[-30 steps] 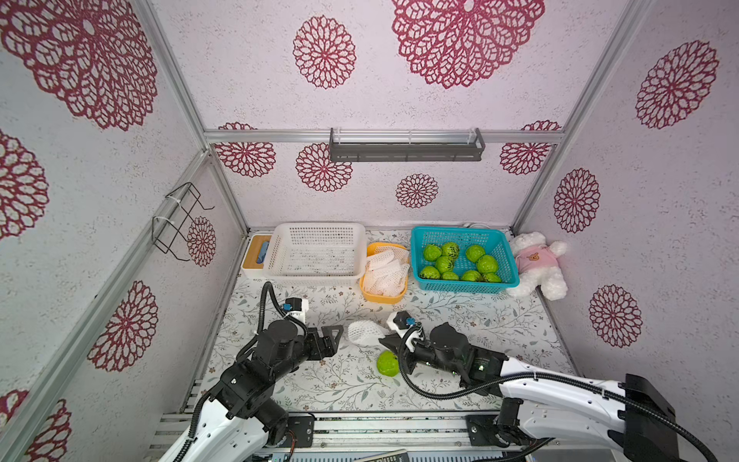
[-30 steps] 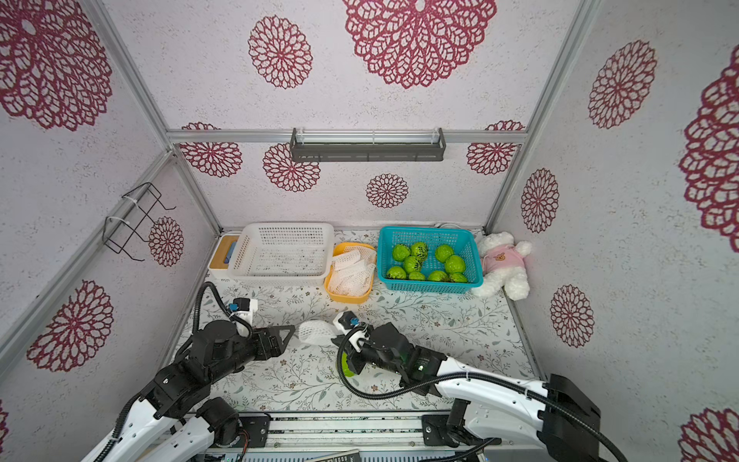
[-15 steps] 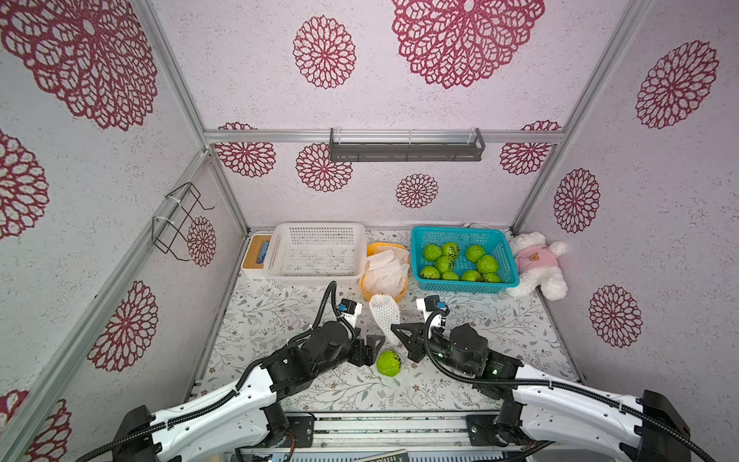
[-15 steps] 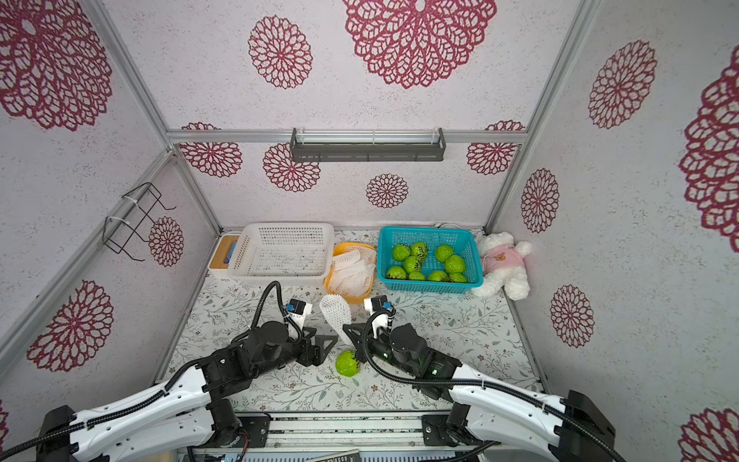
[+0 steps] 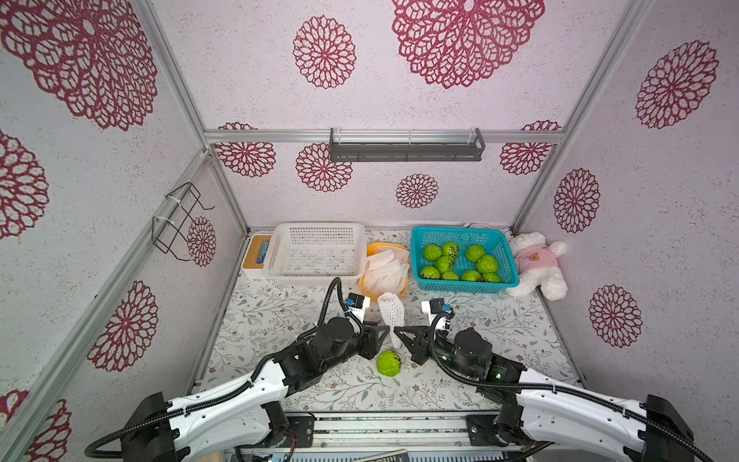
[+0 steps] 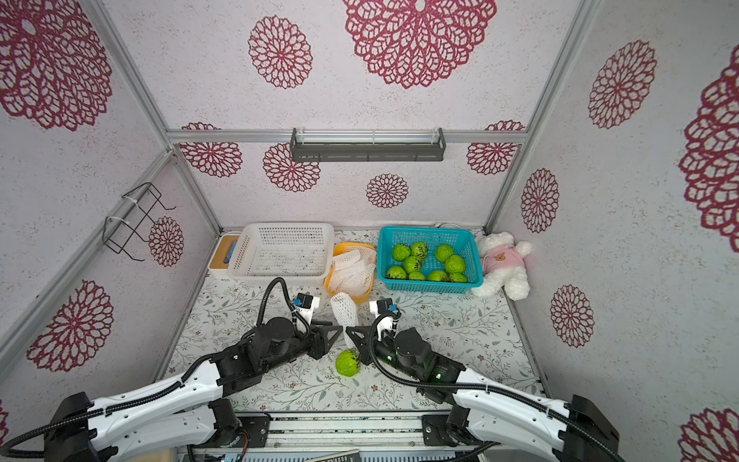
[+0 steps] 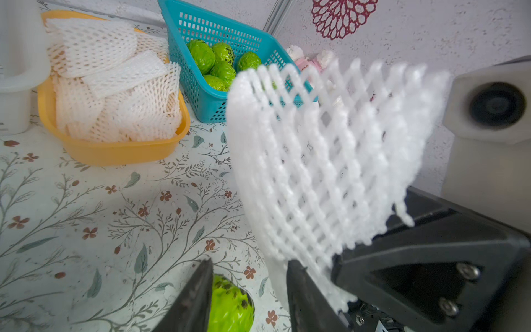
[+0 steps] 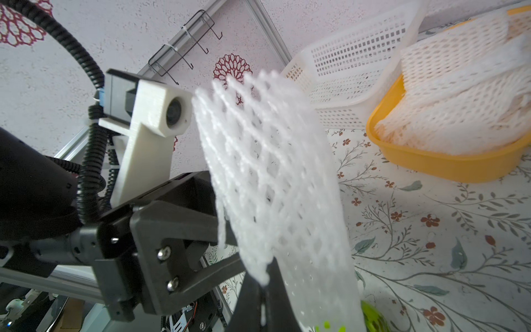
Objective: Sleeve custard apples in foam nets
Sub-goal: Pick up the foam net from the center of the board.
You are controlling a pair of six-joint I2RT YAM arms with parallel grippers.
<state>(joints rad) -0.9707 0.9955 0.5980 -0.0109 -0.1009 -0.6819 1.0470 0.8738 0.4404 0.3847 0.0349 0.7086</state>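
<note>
One custard apple (image 5: 388, 363) (image 6: 347, 363) lies on the floral table near the front, below both grippers. A white foam net (image 5: 392, 312) (image 8: 273, 172) stands upright above it. My right gripper (image 5: 398, 332) (image 8: 264, 287) is shut on the net's lower edge. My left gripper (image 5: 382, 340) (image 7: 250, 261) faces it from the left, jaws apart. The net's (image 7: 324, 161) lower edge hangs against one of its fingers (image 7: 304, 299), and the custard apple (image 7: 230, 307) shows through the gap.
At the back stand a teal basket (image 5: 460, 286) with several custard apples, a yellow tub (image 5: 364, 286) piled with foam nets, a white perforated basket (image 5: 320, 229) and a wood-topped box (image 5: 258, 250). A teddy bear (image 5: 538, 264) lies at the back right.
The right gripper has turned the net from sideways to upright. The left arm has swung in from the left to the net, and its jaws have narrowed.
</note>
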